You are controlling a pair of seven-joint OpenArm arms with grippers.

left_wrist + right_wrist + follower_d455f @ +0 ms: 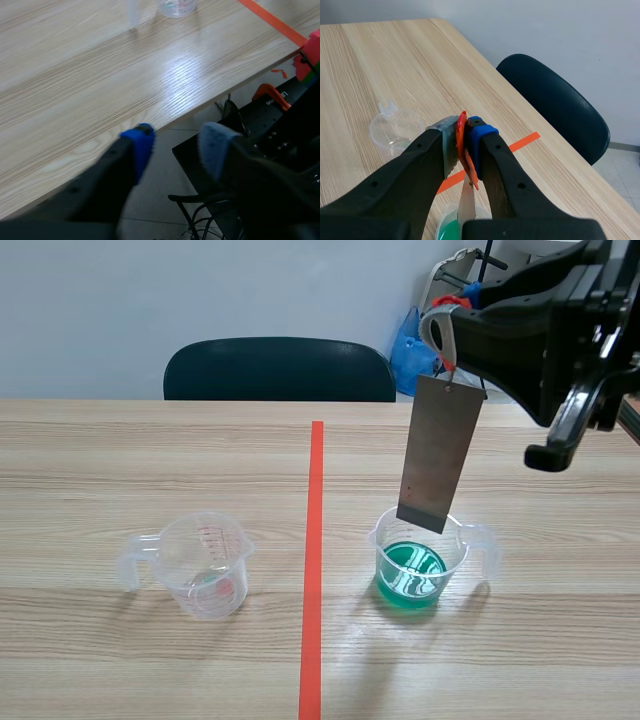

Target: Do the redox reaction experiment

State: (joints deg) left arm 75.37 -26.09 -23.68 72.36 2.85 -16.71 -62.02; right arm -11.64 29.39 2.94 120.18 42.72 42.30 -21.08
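Since our right gripper (462,131) pinches the metal strip (440,455) by the red piece at its top, it hangs upright, lower end just above the cup (385,535) of green liquid, so we should go straight down; our left gripper (175,147) is partly open, far off.

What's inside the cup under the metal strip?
Green liquid fills the bottom of the cup. The metal strip, held by the right gripper, hangs over it, its end clear of the liquid. Anything beneath the liquid is hidden.
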